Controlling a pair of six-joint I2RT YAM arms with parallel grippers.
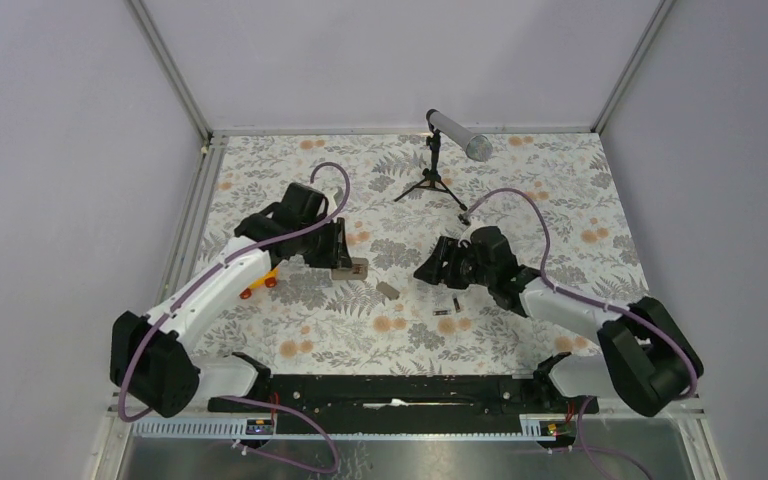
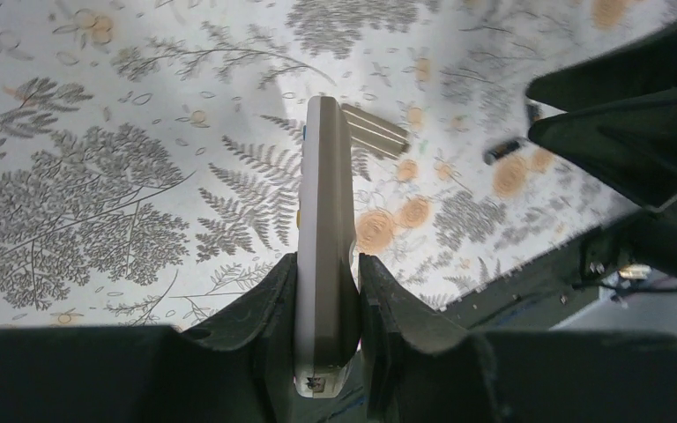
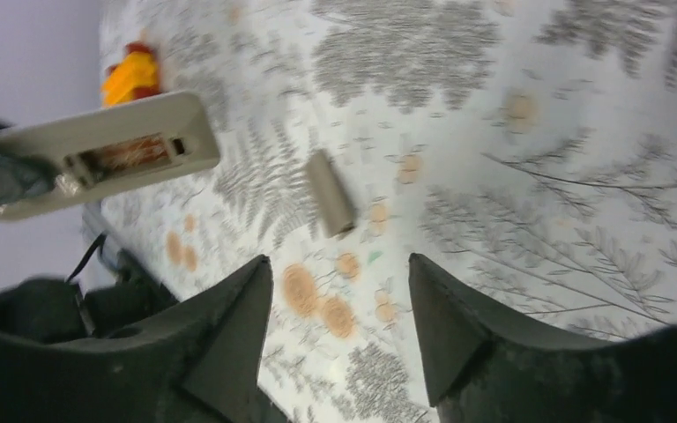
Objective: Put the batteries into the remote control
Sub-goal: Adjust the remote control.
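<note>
My left gripper is shut on the remote control and holds it edge-on above the table. In the right wrist view the remote control shows its beige back, with the battery compartment uncovered and orange contacts inside. In the top view the left gripper and remote control are left of centre. The batteries lie on the cloth near the right arm; one battery shows as a dark cylinder. My right gripper stands open and holds nothing; seen from above, the right gripper hovers right of the remote.
A flat grey cover piece lies between the grippers, and the same cover piece shows ahead of the right fingers. An orange toy car sits under the left arm. A telescope on a tripod stands at the back.
</note>
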